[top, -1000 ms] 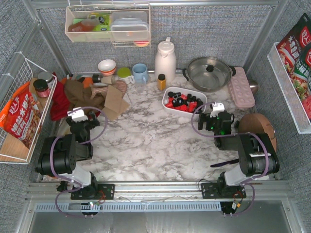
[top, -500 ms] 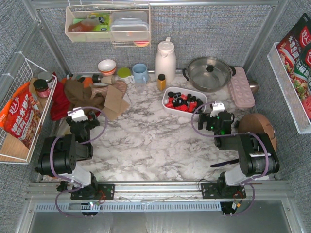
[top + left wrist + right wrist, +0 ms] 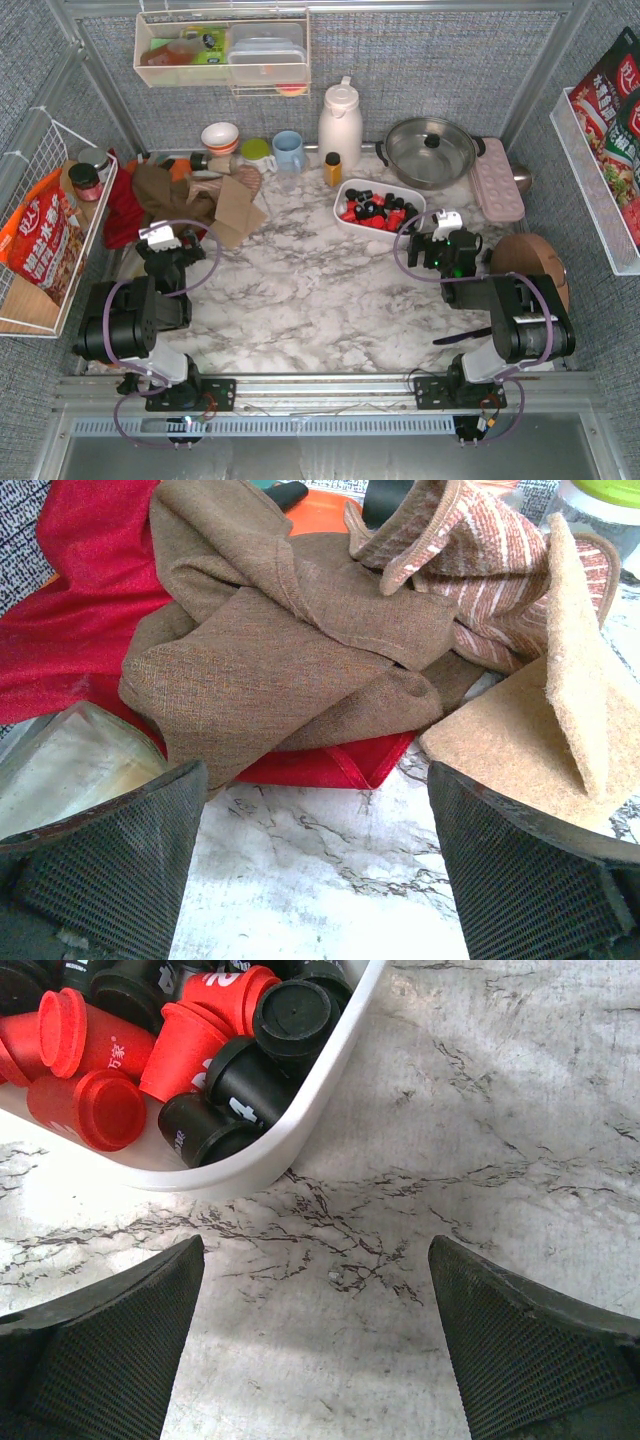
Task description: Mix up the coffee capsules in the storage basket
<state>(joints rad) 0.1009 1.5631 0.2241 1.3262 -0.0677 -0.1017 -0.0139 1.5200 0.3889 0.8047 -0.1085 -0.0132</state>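
From above, the white basket [image 3: 379, 207] is sitting on the marble table [image 3: 300, 290] toward the back right, and red and black capsules [image 3: 376, 209] are lying jumbled together inside it, the two colours already interspersed; whether stirring put them so, or more is coming, this view is not settling. The right gripper [image 3: 436, 236] is resting just beside the basket's near right corner, while the left gripper [image 3: 172, 248] is sitting well apart on the left, near a heap of cloths [image 3: 175, 195]. In the left wrist view the fingers [image 3: 110, 865] are standing wide apart with nothing between them, facing the brown cloth [image 3: 270, 650] lying over a red cloth [image 3: 80, 610], with a tan pad [image 3: 545, 720] to the right. In the right wrist view the fingers [image 3: 105, 1345] are likewise spread wide and holding nothing above bare marble, and the basket's curved rim [image 3: 300, 1130] is showing at upper left, with red capsules [image 3: 95, 1060] and black capsules [image 3: 250, 1075] piled loosely against it. The risks I judge from here: the basket is looking light and unanchored, so a finger pushing into the pile could be shoving it toward the pot [image 3: 430, 150] or tipping it, and loose capsules heaped near the rim could be spilling over onto the table.
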